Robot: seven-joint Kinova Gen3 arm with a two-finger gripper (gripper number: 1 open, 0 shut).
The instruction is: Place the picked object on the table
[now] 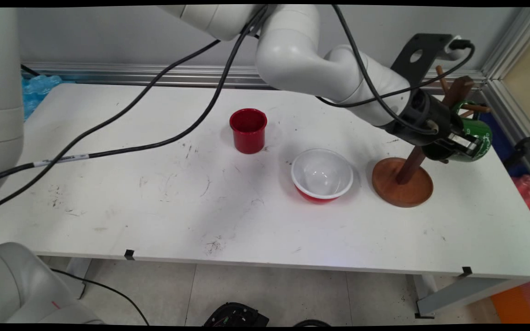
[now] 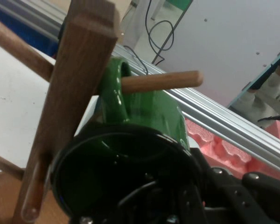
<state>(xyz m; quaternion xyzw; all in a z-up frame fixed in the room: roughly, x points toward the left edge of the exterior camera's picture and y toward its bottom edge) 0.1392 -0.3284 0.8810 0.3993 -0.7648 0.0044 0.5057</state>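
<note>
While largely masked by the green mug [image 1: 474,140], hand [image 1: 459,143] clamped on that mug's rim, fingertips hard to make out. Mug held tipped on its side at the wooden mug tree [image 1: 411,162], handle [image 2: 113,93] threaded over a peg [image 2: 161,81] in the hand view, interior dark. Tree's base on the counter [image 1: 154,207] at right. Just left of it, white-lined red bowl [image 1: 322,174], nothing visible inside. Farther left, red cup [image 1: 248,130], upright, contents hard to tell.
</note>
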